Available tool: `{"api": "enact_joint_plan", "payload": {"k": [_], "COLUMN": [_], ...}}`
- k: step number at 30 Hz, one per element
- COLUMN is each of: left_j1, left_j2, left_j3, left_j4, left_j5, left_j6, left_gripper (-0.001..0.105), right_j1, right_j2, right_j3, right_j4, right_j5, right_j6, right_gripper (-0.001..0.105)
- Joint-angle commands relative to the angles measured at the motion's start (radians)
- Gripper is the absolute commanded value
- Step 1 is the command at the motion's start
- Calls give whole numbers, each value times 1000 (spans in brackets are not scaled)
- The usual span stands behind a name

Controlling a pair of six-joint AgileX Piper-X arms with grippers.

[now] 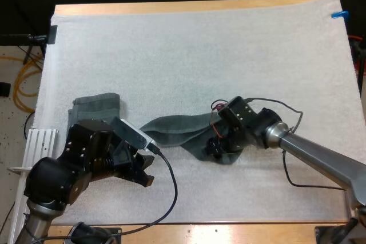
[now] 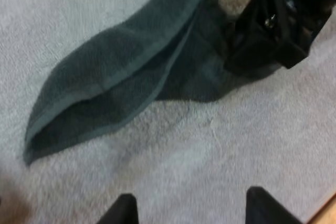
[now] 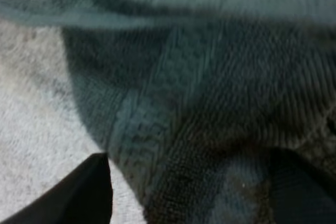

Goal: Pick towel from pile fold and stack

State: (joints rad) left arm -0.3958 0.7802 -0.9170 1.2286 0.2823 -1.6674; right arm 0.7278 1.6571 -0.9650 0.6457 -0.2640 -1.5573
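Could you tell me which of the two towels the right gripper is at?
The long, stretched-out towel: the right gripper sits at its right end. The folded towel lies farther left, apart from it.

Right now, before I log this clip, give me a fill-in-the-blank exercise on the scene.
1. The left claw is ____, over bare mat.
2. The loose towel stretches ____ the left claw and the right claw.
3. The folded stack lies nearer the ____ claw.
Missing: open; between; left.
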Motion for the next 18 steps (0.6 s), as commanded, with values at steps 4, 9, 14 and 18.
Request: {"api": "enact_joint_plan", "payload": {"k": [4,9,14,18], "left_j1": [-3,-3,-3,-3], "left_j2": [-2,-2,-2,-2], "left_j3": [3,3,3,3], "left_j4": [1,1,-1,-1], "left_j5": [6,6,6,6], "left_j6": [-9,-9,-9,-9], "left_gripper": [44,44,44,44], "right_j1": [-4,-4,-4,-4], "right_j2": [49,62,62,59], "right_j3": [-2,-2,-2,-2], "right_j4": [-12,-12,-12,-12], "right_j5": [-18,-18,-18,-51], "right_j6": [13,13,54,64], "right_gripper": [62,58,14,0]}}
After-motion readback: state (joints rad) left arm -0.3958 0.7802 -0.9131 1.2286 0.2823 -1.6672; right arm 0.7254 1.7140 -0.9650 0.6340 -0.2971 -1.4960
